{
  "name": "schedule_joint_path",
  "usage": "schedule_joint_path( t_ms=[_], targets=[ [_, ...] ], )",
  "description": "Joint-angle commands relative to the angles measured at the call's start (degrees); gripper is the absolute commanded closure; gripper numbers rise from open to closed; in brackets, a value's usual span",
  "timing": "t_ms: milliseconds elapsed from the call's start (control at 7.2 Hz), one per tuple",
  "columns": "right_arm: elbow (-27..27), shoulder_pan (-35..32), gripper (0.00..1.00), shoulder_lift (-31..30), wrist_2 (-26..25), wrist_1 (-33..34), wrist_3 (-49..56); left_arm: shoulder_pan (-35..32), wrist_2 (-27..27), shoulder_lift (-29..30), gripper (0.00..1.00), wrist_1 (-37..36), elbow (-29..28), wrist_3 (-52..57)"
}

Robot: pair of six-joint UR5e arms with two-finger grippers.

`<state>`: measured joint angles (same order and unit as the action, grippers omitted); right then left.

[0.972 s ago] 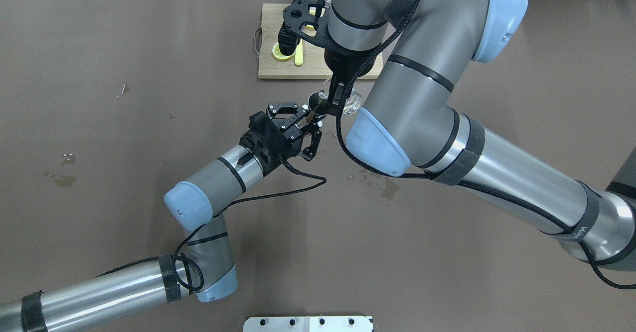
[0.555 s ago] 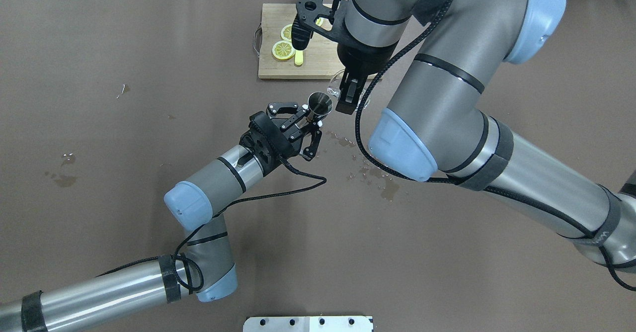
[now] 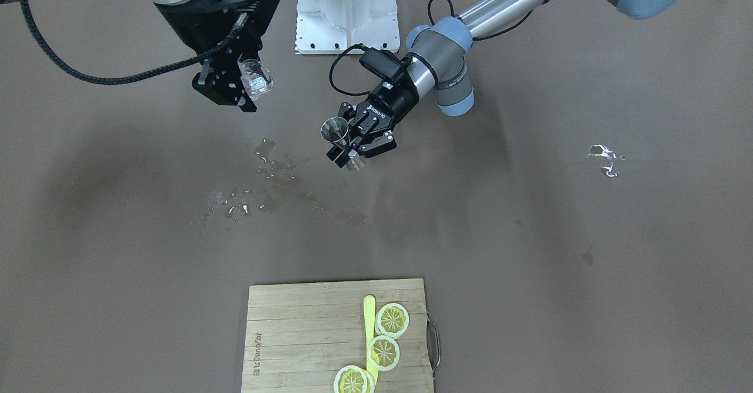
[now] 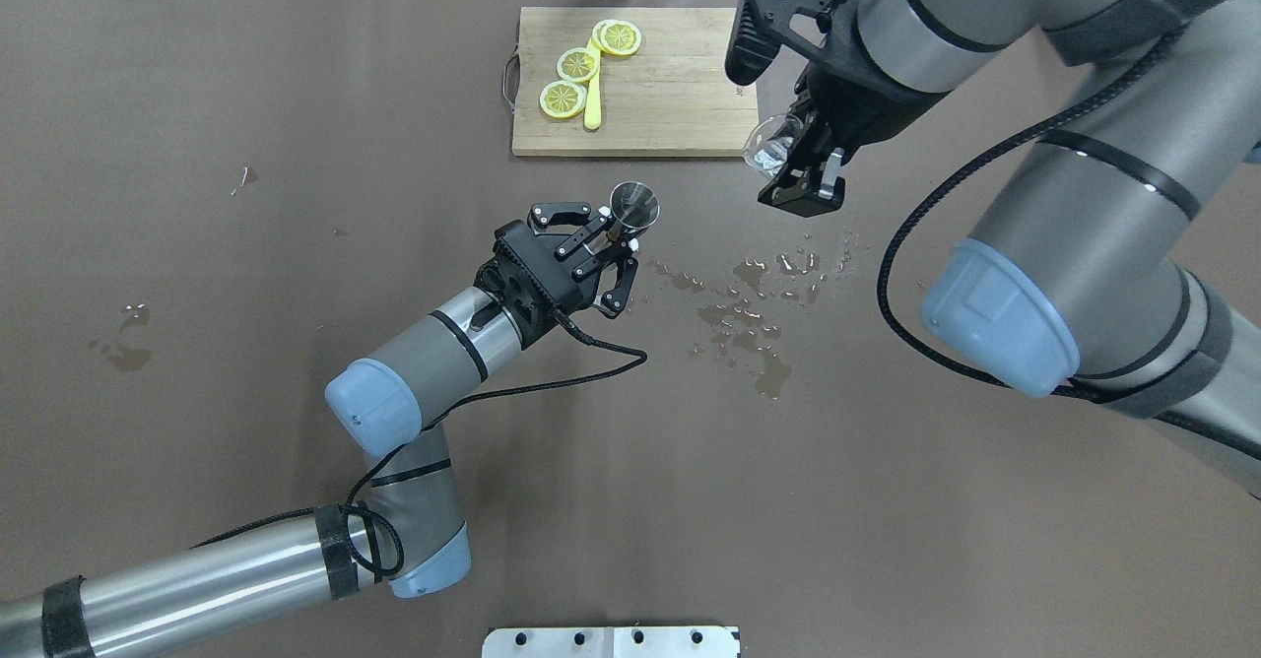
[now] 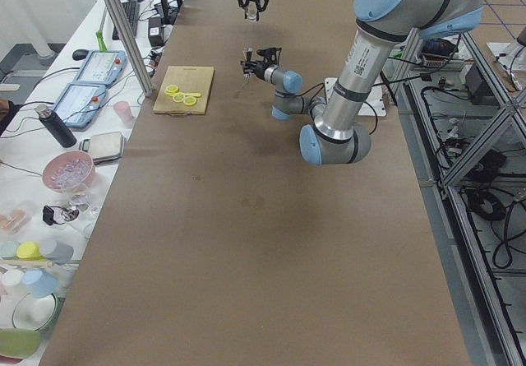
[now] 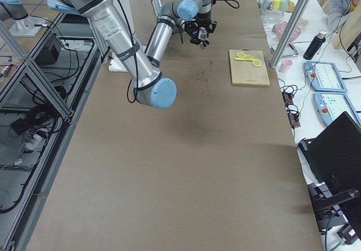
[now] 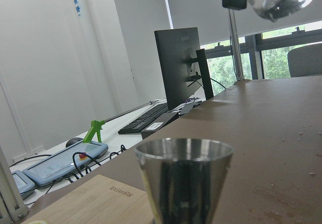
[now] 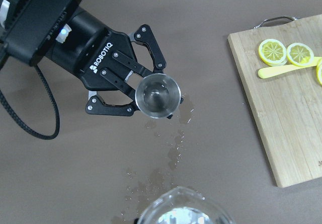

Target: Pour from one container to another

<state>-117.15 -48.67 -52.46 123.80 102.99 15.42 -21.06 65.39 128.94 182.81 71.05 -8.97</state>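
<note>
The jigger [image 4: 633, 203] is held upright at its waist by the closed left gripper [image 4: 609, 236]. The tumbler [image 4: 770, 141], clamped in the right gripper [image 4: 806, 173], has been drawn away rightward and is now well apart. Pouring appears finished, though the jigger's fill cannot be told.

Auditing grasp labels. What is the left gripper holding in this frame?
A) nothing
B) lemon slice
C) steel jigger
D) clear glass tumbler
C: the left gripper is shut on the steel jigger at its narrow waist, mouth up, while the glass tumbler sits in the right gripper, off to the side.
</note>
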Motion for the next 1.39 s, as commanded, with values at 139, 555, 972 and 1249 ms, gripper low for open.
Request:
schedule_joint_path(
  t_ms=[139,555,972,1249],
  targets=[
    [-2.0,-3.2,1.00,-8.2,1.2,-13.1,-0.1,0.0,0.0,-0.1,1.00,0.1,0.1,0.0],
    [-1.9,-3.3,1.00,-15.0,1.2,-26.3,-1.6,0.0,0.0,-0.1,1.00,0.0,0.1,0.0],
    [-0.3,-3.3,1.00,-21.5,1.2,-41.0,-7.7,0.0,0.1,-0.3,1.00,0.1,0.3,-0.1],
    [3.0,-3.3,1.00,-24.7,1.2,-51.4,-12.2,0.0,0.1,-0.8,1.00,0.1,1.0,0.0]
  ],
)
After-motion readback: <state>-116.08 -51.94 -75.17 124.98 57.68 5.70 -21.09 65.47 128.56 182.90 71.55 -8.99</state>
